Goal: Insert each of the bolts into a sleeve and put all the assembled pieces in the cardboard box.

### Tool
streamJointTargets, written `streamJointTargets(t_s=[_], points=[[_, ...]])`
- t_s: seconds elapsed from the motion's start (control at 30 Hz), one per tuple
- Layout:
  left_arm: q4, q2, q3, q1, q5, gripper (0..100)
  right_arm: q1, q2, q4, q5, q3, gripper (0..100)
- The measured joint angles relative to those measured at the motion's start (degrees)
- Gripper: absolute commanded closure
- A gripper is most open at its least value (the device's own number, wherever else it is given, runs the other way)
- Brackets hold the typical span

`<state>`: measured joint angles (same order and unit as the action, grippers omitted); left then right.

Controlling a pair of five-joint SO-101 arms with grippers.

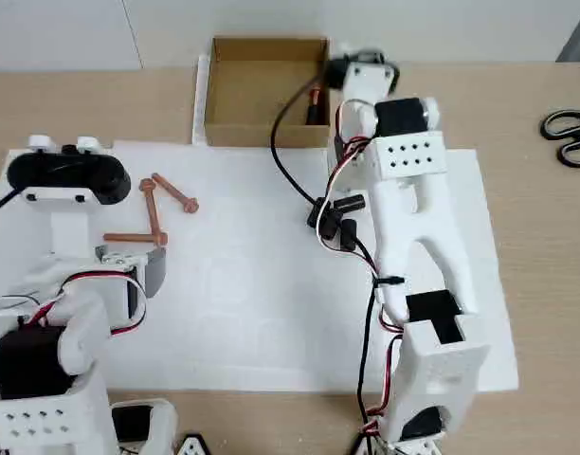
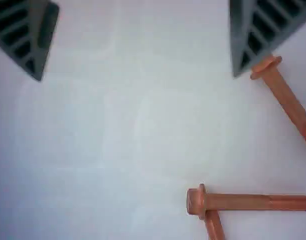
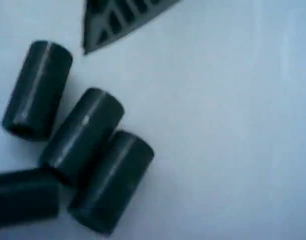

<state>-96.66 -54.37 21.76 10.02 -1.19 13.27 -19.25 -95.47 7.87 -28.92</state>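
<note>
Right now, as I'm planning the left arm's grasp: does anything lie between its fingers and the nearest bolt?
Nothing visible does. In the left wrist view the left arm's open fingers hang over bare white sheet, one tip right beside the head of the nearest bolt.

You are looking at three bolts (image 1: 154, 210) lying on the sheet's (image 1: 243, 284) left part, by the left hand (image 2: 138, 75). Sleeves (image 3: 83, 135) are lying together near its middle. The cardboard box (image 1: 262, 136) is sitting on the bench (image 1: 536, 237) behind the sheet, with scissors (image 1: 567, 131) lying far right.
</note>
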Motion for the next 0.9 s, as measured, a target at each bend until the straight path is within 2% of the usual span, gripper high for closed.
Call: streamJointTargets(t_s=[0.37, 0.9], points=[[-0.7, 0.0, 0.0, 0.0, 0.0, 77, 0.0, 0.0, 1.7, 2.5, 10.8, 82.2], [-1.4, 0.0, 0.3, 0.0, 0.0, 77, 0.0, 0.0, 16.4, 2.5, 21.3, 82.3]])
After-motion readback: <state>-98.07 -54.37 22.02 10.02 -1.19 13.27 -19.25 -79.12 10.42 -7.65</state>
